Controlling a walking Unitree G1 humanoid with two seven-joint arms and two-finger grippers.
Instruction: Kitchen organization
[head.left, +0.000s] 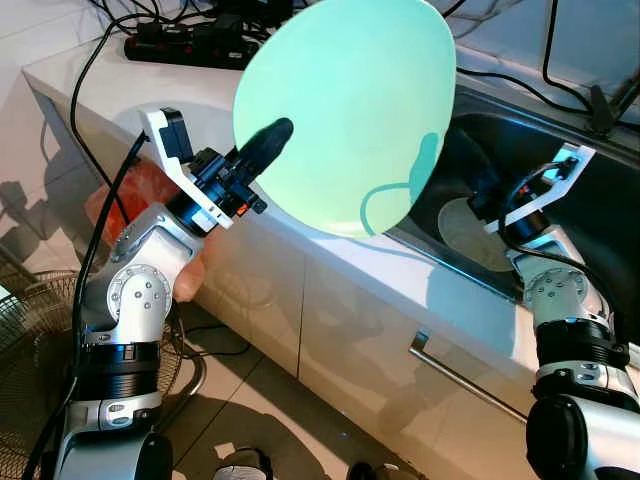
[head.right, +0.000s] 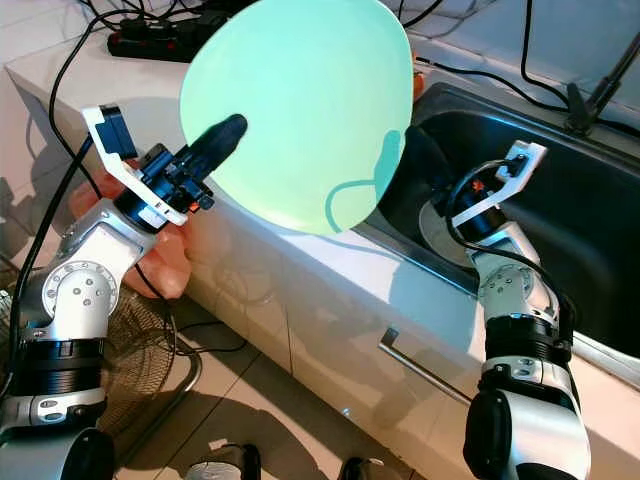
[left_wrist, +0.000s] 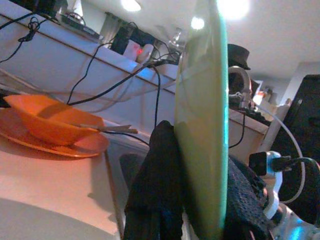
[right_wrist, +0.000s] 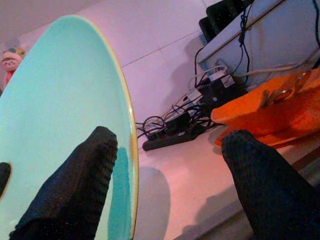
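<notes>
A large mint-green plate (head.left: 345, 110) is held on edge above the white counter (head.left: 120, 90), tilted toward the sink. My left gripper (head.left: 268, 140) is shut on the plate's lower left rim, with one black finger (left_wrist: 155, 170) on each face. My right gripper (right_wrist: 170, 135) reaches up from the sink (head.left: 570, 150) and stands open at the plate's opposite rim. One of its fingers (right_wrist: 75, 185) lies across the plate's face and the other is off to the side. Whether it touches the plate I cannot tell.
An orange bowl with utensils on an orange plate (left_wrist: 55, 122) sits on the counter by the sink. A round dish (head.left: 470, 235) lies in the basin. A power strip (head.left: 190, 45) and cables run along the back. A fan (head.left: 30, 340) stands on the floor at my left.
</notes>
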